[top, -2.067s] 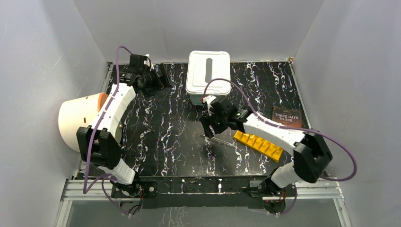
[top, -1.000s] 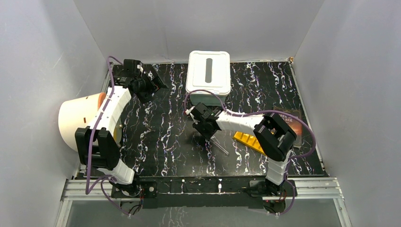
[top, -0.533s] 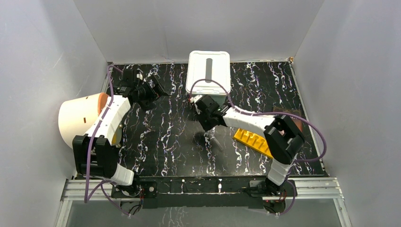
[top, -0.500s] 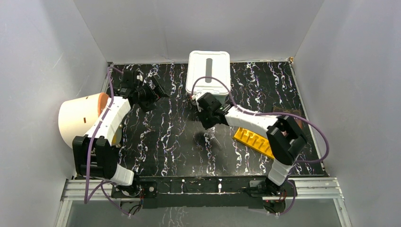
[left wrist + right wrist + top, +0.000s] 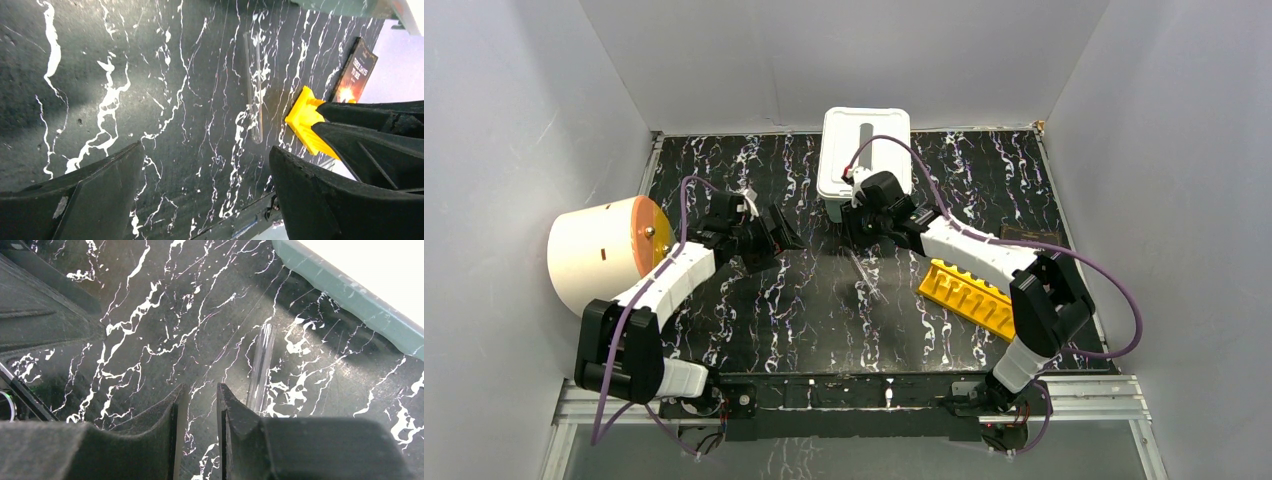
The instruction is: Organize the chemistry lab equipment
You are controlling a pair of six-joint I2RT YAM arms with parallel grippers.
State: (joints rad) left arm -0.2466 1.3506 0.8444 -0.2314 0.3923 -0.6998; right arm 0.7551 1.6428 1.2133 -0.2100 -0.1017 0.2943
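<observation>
A thin glass rod (image 5: pixel 865 273) lies flat on the black marbled table, in front of the white box. It also shows in the left wrist view (image 5: pixel 254 90) and the right wrist view (image 5: pixel 262 365). My right gripper (image 5: pixel 858 226) hovers just behind it; its jaws stand a narrow gap apart (image 5: pixel 202 407) with nothing between them, and the rod lies beside the right finger (image 5: pixel 235 415). My left gripper (image 5: pixel 776 237) is wide open and empty (image 5: pixel 205 185), left of the rod. The yellow holed rack (image 5: pixel 965 296) lies at the right (image 5: pixel 306 125). The other lab items are out of view.
A white lidded box (image 5: pixel 866 150) (image 5: pixel 350 305) stands at the back centre, its edge close to my right gripper. A big white drum with an orange face (image 5: pixel 599 255) sits at the left. A dark-covered book (image 5: pixel 1036 237) lies behind my right arm (image 5: pixel 356 70).
My left arm swung from the back left corner toward the table's middle. My right gripper moved back toward the white box, and the glass rod that hung at it now lies on the table.
</observation>
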